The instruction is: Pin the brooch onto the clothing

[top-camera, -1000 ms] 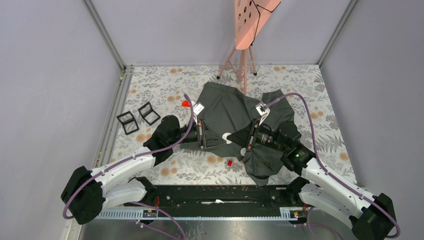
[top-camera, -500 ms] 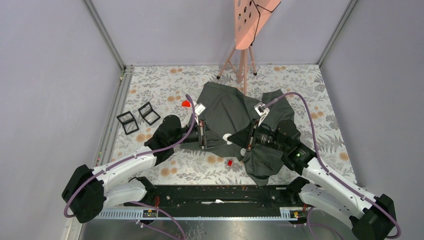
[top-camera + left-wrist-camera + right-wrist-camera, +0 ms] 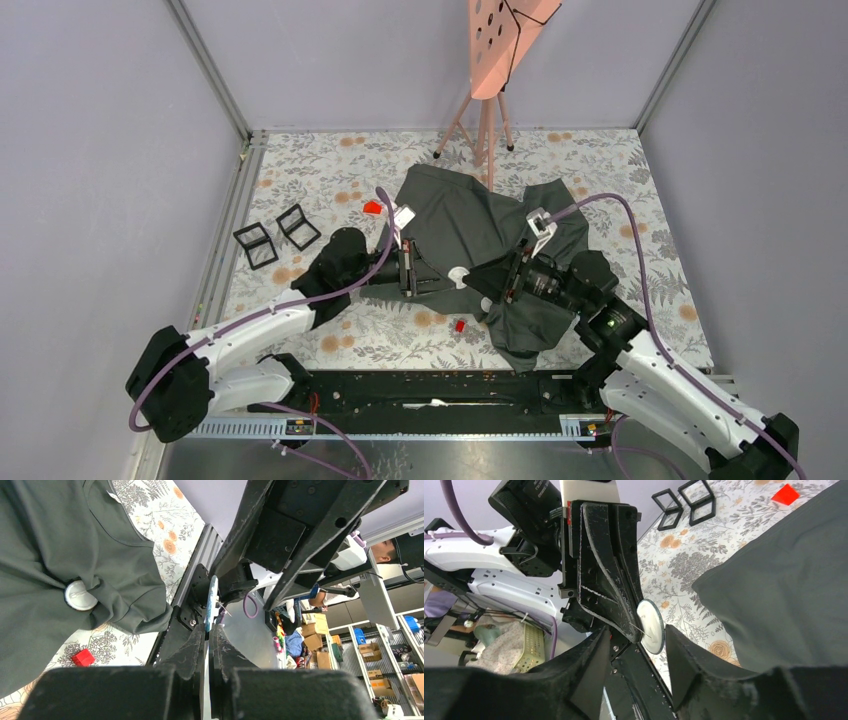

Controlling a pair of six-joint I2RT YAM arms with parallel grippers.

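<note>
A small red block (image 3: 459, 325) lies nearest the arm bases on the floral table (image 3: 320, 165), just off the near hem of the dark grey T-shirt (image 3: 465, 225), which is crumpled mid-table. Beyond the block, the left hand (image 3: 210, 630) is clenched on the rim of the brooch (image 3: 650, 626). The brooch is a round white disc held clear of the table, its pin (image 3: 225, 611) bare on the side facing the right hand (image 3: 636, 632). That hand is released, fingers apart with nothing between them, just short of the brooch. Another white disc (image 3: 79, 596) sits in bunched cloth; I cannot tell whether it is fastened.

The step looks to be getting cloth onto the pin. The right hand should pinch a thin fold and feed it along the pin's line while the left holds the disc steady.

The hands stand close, so moves there must be small. Open table lies near-left. Two black frames (image 3: 275, 235) sit well left, and a red piece (image 3: 372, 207) lies by the shirt's far corner. A pink tripod (image 3: 487, 120) crowds its far edge.
</note>
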